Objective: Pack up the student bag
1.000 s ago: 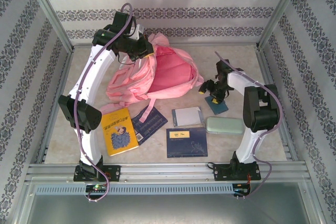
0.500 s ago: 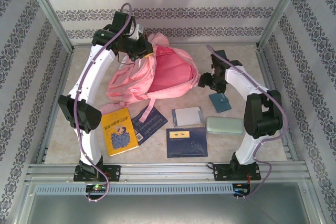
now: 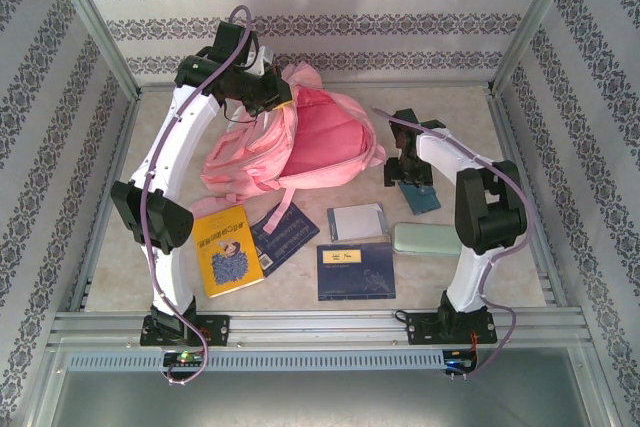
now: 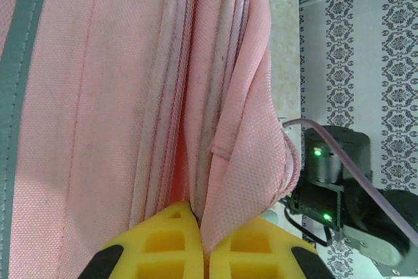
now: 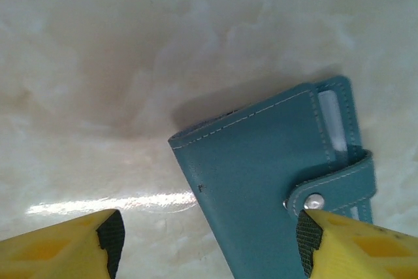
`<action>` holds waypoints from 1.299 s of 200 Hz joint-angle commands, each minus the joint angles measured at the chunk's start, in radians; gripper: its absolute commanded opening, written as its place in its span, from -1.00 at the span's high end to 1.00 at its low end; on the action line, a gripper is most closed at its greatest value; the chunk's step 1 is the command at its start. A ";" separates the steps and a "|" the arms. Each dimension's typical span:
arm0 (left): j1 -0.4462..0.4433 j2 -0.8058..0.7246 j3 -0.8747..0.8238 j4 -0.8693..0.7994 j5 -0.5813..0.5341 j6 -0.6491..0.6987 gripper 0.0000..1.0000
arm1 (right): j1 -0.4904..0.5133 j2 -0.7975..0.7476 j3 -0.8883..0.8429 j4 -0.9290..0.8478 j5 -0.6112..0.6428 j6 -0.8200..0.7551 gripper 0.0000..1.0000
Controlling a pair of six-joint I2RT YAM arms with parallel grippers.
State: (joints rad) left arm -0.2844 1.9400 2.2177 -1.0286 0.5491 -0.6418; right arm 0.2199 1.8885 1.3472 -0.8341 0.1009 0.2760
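Note:
The student bag, a big pink backpack, lies at the back middle of the table with its main opening gaping towards the right. My left gripper is shut on the upper edge of that opening; in the left wrist view the yellow fingers pinch a fold of pink fabric. My right gripper hovers open just right of the bag, over a teal snap wallet. In the right wrist view the wallet lies flat between the spread fingertips, untouched.
In front of the bag lie a yellow book, a dark blue booklet, a grey notebook, a dark blue book and a pale green pencil case. Metal frame rails edge the table.
My right gripper swung up towards the bag's right side, then came back down over the teal wallet as the arm folded in. The left arm and the bag have stayed put.

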 commanded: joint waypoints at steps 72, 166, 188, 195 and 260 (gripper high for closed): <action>0.028 -0.082 0.004 0.058 0.035 -0.016 1.00 | -0.014 0.167 0.085 -0.071 0.121 -0.008 0.06; 0.027 -0.106 -0.013 0.061 0.035 -0.018 1.00 | 0.017 0.076 0.108 -0.083 0.101 0.042 1.00; 0.027 -0.106 -0.006 0.066 0.035 -0.023 1.00 | 0.014 -0.014 0.114 -0.082 0.095 0.082 1.00; 0.027 -0.108 -0.005 0.068 0.035 -0.024 1.00 | 0.015 -0.045 0.115 -0.082 0.097 0.096 1.00; 0.028 -0.114 0.011 0.077 0.040 -0.024 1.00 | 0.020 -0.315 0.139 -0.072 0.116 0.192 1.00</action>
State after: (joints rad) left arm -0.2672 1.9079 2.1880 -1.0283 0.5648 -0.6453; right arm 0.2379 1.6539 1.4532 -0.9016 0.2123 0.4076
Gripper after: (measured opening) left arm 0.058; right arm 0.062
